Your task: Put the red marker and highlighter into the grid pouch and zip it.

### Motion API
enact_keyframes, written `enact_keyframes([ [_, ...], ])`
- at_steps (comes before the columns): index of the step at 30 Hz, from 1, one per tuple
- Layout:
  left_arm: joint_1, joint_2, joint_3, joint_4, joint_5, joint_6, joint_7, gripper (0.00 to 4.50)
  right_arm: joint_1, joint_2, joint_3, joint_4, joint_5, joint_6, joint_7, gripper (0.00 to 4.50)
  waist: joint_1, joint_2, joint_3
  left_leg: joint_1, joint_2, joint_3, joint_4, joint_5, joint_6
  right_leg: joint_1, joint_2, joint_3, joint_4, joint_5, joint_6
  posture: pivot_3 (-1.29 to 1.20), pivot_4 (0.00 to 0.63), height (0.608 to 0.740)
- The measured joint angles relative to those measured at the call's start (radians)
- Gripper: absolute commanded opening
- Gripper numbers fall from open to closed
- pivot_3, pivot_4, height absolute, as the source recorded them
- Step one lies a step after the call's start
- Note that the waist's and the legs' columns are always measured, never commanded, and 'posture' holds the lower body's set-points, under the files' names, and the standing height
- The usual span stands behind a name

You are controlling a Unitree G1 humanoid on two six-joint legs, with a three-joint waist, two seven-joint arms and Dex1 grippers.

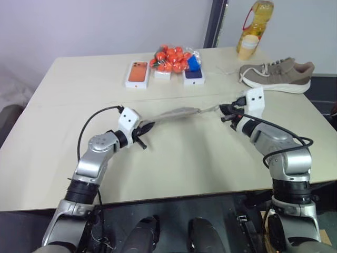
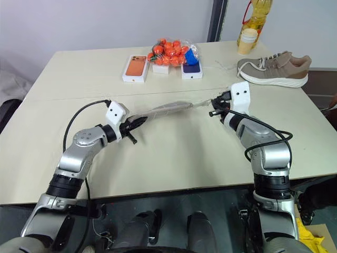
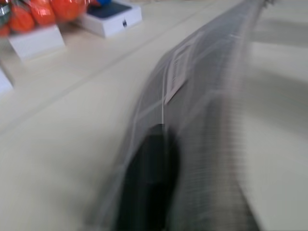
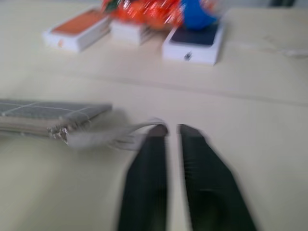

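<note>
A: Where does the job stand?

B: Near the end, I judge. The grid pouch hangs at mid-frame above the bench, stretched between the two hands. I see no red marker or highlighter lying on the bench, so they are probably inside, though the pouch hides that.

A: And the zip?

B: The pale cord pull trails from the pouch's end toward the right hand. Whether the zip is fully shut I cannot tell.

A: The hands?

B: The right hand's fingers stand slightly apart, a narrow gap between them, the cord touching one tip but not pinched. The left hand, left of centre, sits at the pouch's other end; one finger lies against the fabric as it grips.

A: Counts?

B: One pouch. In the upper middle, three small boxes, one bag of orange fruit. Upper right, one shoe, one bottle.
</note>
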Motion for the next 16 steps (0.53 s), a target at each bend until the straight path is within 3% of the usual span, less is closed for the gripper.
enact_keyframes([
  [4, 0.069, 0.026, 0.033, -0.038, -0.019, 0.04, 0.001, 4.13, 0.057, -0.045, -0.003, -0.049, 0.046, 0.016, 0.091, 4.06, 0.002, 0.0, 0.0, 0.0, 0.0, 0.0, 0.0, 0.0, 0.0, 0.0, 0.0, 0.0, 0.0, 0.0, 0.0, 0.0, 0.15, 0.74],
  [5, 0.092, 0.028, 0.044, -0.067, -0.023, 0.049, 0.008, 4.15, 0.081, -0.057, -0.002, -0.062, 0.057, 0.008, 0.117, 4.47, 0.002, 0.0, 0.0, 0.0, 0.0, 0.0, 0.0, 0.0, 0.0, 0.0, -0.001, 0.0, -0.001, 0.0, 0.0, 0.0, 0.15, 0.74],
  [9, 0.231, 0.043, 0.12, -0.149, -0.055, 0.107, 0.046, 4.15, 0.206, -0.116, -0.018, -0.079, 0.074, -0.057, 0.212, 4.47, 0.003, 0.0, 0.0, 0.0, 0.0, 0.0, 0.0, -0.001, 0.001, 0.001, -0.001, 0.0, -0.002, 0.0, 0.0, 0.0, 0.15, 0.74],
  [16, 0.38, 0.03, 0.272, -0.217, -0.095, 0.116, 0.133, 4.15, 0.313, -0.127, -0.096, -0.08, 0.093, -0.167, 0.275, 4.47, 0.006, 0.0, 0.0, 0.0, 0.001, 0.0, 0.0, -0.001, 0.001, 0.001, -0.002, 0.0, -0.002, 0.0, 0.0, 0.0, 0.15, 0.74],
])
